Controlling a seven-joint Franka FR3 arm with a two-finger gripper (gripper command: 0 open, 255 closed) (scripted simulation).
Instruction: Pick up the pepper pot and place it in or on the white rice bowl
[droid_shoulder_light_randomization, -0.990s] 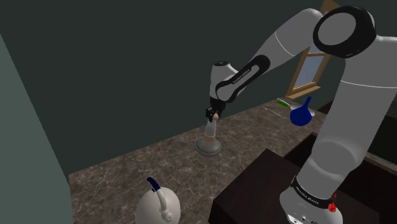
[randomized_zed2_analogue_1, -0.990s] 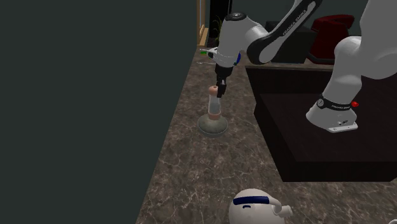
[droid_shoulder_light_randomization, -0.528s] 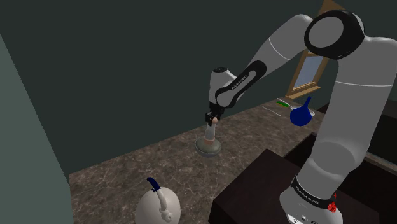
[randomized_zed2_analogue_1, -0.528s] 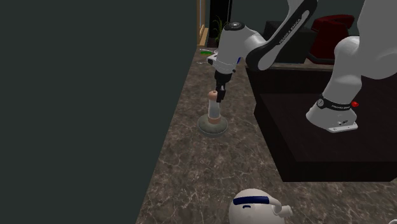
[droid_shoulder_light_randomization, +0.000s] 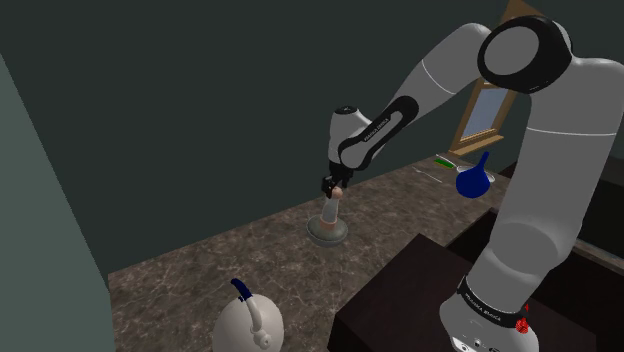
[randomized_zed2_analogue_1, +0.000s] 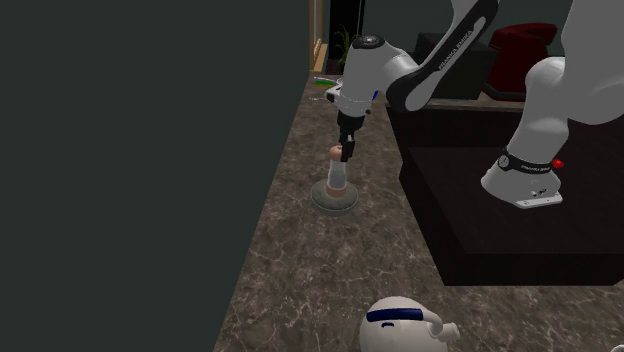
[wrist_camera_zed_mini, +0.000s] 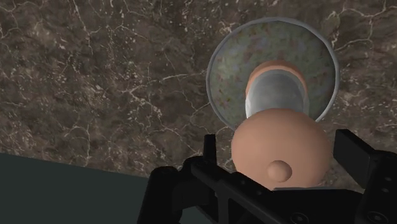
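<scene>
Home territory here, kitchen-like by the look: a veined dark marble bench (droid_shoulder_light_randomization: 200, 260) runs along the wall, a white teapot (droid_shoulder_light_randomization: 247, 322) on it, a wooden-framed window (droid_shoulder_light_randomization: 487, 103) beyond, a red kitchen appliance (randomized_zed2_analogue_1: 520, 42) behind.

Pepper pot (droid_shoulder_light_randomization: 330, 208) upright in the bowl (droid_shoulder_light_randomization: 315, 233), bowl on the bench (droid_shoulder_light_randomization: 200, 270), fingers (wrist_camera_zed_mini: 353, 153) either side of the pot's top, teapot (droid_shoulder_light_randomization: 248, 325) well apart on the bench

Peach pepper pot (wrist_camera_zed_mini: 282, 143), grey-green mottled bowl (wrist_camera_zed_mini: 226, 63) (rust-flecked).
</scene>
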